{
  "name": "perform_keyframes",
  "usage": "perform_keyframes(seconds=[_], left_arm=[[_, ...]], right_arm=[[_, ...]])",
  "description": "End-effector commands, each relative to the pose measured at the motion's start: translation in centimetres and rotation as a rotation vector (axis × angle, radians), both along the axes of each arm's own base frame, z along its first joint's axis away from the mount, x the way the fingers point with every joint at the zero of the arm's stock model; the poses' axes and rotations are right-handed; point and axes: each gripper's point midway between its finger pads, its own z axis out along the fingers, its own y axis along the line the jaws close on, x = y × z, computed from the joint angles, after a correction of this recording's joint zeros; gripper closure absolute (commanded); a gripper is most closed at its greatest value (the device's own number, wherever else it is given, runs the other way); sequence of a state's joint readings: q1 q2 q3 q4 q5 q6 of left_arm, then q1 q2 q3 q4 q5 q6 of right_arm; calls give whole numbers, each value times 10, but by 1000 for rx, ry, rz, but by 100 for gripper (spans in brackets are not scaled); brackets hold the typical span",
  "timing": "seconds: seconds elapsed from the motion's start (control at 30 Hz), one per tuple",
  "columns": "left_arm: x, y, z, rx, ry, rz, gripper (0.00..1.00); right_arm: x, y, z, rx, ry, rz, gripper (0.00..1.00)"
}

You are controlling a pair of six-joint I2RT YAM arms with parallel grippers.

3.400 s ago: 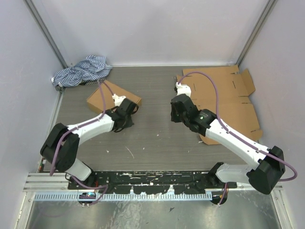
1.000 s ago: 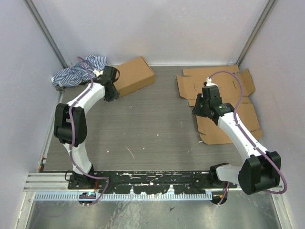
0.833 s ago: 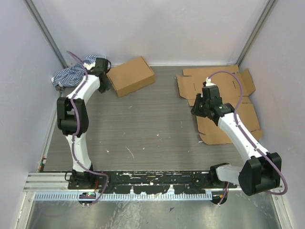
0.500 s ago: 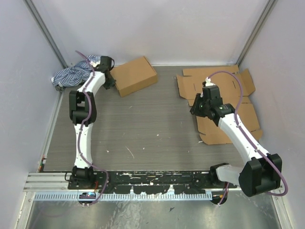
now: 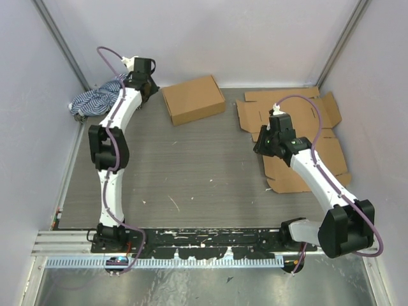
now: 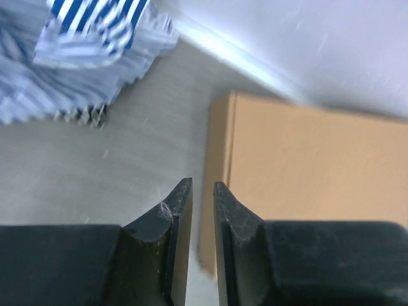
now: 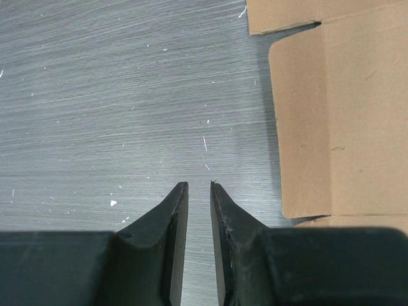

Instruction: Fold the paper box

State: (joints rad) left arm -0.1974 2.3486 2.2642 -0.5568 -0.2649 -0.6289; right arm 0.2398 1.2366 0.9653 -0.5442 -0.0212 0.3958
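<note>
Closed brown cardboard box (image 5: 193,99) sits at far edge, left of centre. Left gripper (image 6: 201,188) just beside its left end, jaws nearly together, empty. Right gripper (image 7: 199,185) same, beside flat brown cardboard blanks (image 5: 306,137), far-right corner. Blue-white striped cloth (image 5: 95,101), far-left corner.

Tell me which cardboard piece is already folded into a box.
The brown box at the back, beside the left gripper; the cardboard sheets on the right lie flat, unfolded.

Place: a robotics lab test cell
Enclosure: plain pale panels (image 5: 210,38) box in a scuffed grey desk (image 5: 204,166)
Mounting: left arm (image 5: 121,115) and right arm (image 5: 315,175) bolted along a metal rail (image 5: 64,243)
Wiring: exposed purple cable (image 5: 297,97)
</note>
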Motion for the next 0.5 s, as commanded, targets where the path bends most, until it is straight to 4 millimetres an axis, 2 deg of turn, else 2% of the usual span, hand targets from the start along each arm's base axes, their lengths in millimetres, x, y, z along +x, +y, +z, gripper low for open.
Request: perform_keyframes(seconds=[0.0,0.07,0.13,0.17,0.23,0.3,0.47], left_arm=[[-60,-44,9,-16,22,-134,75],[-81,-100,9,-53,-25,-277,74],[-87,-140,4,-78,-21,-392,72],[-83,-153,0,-84,-7,-421,72],[-75,-166,-13,-90,39,-446,72],[-71,-175,-18,-114,63,-474,74],[-75,-197,-29,-170,133,-572,81]], right_arm=[[14,4,11,17,-57,6,74],[16,6,10,22,-54,11,74],[17,8,11,28,-55,19,74],[17,8,13,28,-57,21,74],[15,7,15,27,-60,21,74],[13,5,16,22,-66,15,74],[10,5,19,27,-71,9,74]])
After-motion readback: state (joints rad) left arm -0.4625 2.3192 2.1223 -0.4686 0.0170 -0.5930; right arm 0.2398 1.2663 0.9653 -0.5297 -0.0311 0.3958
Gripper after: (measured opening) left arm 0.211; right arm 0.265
